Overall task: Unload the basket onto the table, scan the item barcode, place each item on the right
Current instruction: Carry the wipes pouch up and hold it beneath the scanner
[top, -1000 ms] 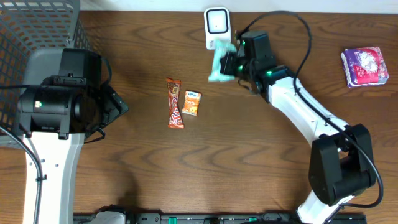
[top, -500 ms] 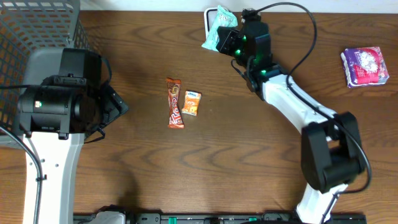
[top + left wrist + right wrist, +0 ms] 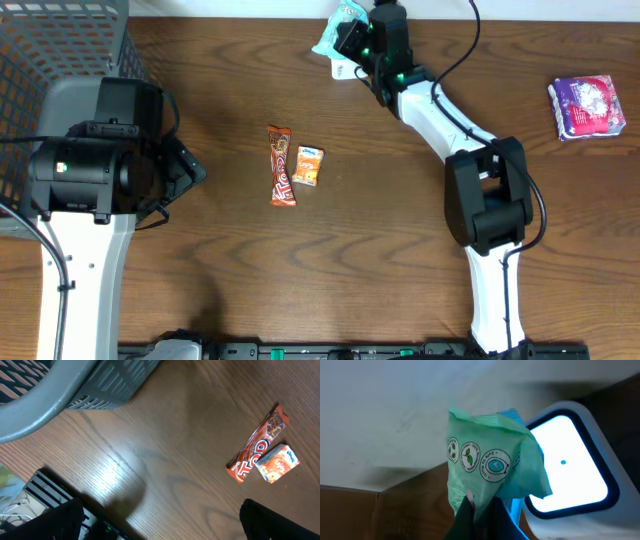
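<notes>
- green packet (image 3: pixel 335 30) is up off the surface (image 3: pixel 380 260), at 12 o'clock in the overhead view, held right in front of the scanner (image 3: pixel 570 477)
- in the right wrist view the scanner's lit window sits at about 3 o'clock from the packet and the pack overlaps its near edge
- right gripper (image 3: pixel 480 517) is clenched on the packet, pinching the film at the pack's 6 o'clock end
- the rest of the pack stands free above the jaws
- handling guess: light, soft, thin crinkly film that bends and folds under its own shape
- looks glossy, so a shallow pinch could slide
- not fragile, squeezing should only crease it
- best hold is an end seam or corner, as now, so the printed faces stay uncovered
- barcode not visible in any view, can't tell which face carries it
- floppy film may curl the code away from the window, so the face wants to be kept flat toward the glass
- left gripper (image 3: pixel 185 170) is released, jaws wide, nothing in it, parked at 9 o'clock beside the grey basket (image 3: pixel 60 40)
- chocolate bar (image 3: pixel 281 165) and small orange sachet (image 3: pixel 308 166) lie side by side mid-surface, purple pack (image 3: pixel 586 106) at 2 o'clock, all untouched
</notes>
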You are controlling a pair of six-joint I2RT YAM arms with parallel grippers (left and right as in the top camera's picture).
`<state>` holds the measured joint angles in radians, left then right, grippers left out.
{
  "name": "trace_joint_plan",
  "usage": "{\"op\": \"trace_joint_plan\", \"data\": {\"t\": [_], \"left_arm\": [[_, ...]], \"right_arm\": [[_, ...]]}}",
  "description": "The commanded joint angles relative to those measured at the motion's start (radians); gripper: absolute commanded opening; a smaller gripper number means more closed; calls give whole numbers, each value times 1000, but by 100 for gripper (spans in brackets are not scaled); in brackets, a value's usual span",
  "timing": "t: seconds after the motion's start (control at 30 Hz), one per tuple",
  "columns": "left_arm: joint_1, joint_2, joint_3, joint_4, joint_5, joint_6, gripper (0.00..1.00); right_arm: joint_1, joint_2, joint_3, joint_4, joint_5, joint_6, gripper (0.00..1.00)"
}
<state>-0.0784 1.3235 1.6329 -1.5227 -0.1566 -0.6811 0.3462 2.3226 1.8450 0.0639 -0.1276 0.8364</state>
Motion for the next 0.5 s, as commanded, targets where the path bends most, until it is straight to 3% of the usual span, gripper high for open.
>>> {"op": "trace_joint_plan", "data": {"t": [0.0,0.47], "left_arm": [[5,-11,0,-6,-13,-9,99],[5,-11,0,-6,-13,-9,99]], "right_arm": [[-18,5,57,-14,14,-61,1],[-141,-57,76,-216,-2,-158,1]]}}
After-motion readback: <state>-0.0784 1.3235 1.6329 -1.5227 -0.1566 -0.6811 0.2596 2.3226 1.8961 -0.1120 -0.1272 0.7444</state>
